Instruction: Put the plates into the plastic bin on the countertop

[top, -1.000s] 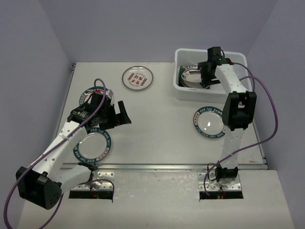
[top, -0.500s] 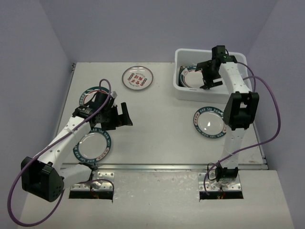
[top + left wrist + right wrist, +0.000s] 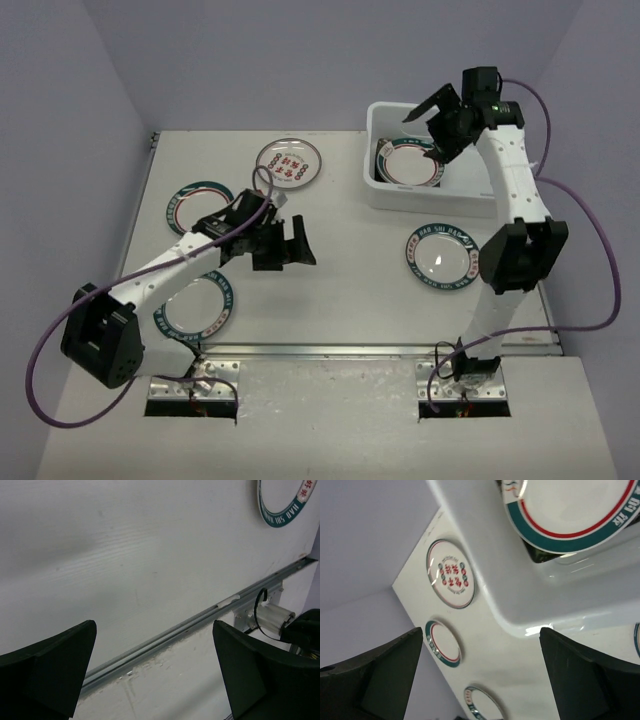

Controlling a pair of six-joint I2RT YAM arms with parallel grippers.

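Note:
The white plastic bin (image 3: 420, 203) stands at the back right of the countertop (image 3: 340, 290). A teal-rimmed plate (image 3: 408, 164) lies in it on top of a dark plate (image 3: 535, 553). My right gripper (image 3: 428, 130) is open and empty, raised above the bin. My left gripper (image 3: 299, 247) is open and empty, above bare table near the middle. On the table lie a red-patterned plate (image 3: 289, 162) and three teal-rimmed plates: far left (image 3: 195, 200), near left (image 3: 195, 306) and right (image 3: 440, 256). The right wrist view shows the bin plate (image 3: 570, 505), the red-patterned plate (image 3: 451, 574) and a teal plate (image 3: 442, 643).
A metal rail (image 3: 350, 349) runs along the table's near edge and also shows in the left wrist view (image 3: 200, 617). Grey walls close off the left, back and right. A purple cable loops beside each arm.
My right gripper has lifted up and back out of the bin, empty, with the teal plate left inside. My left gripper has swung right, away from the left plates toward the table's middle.

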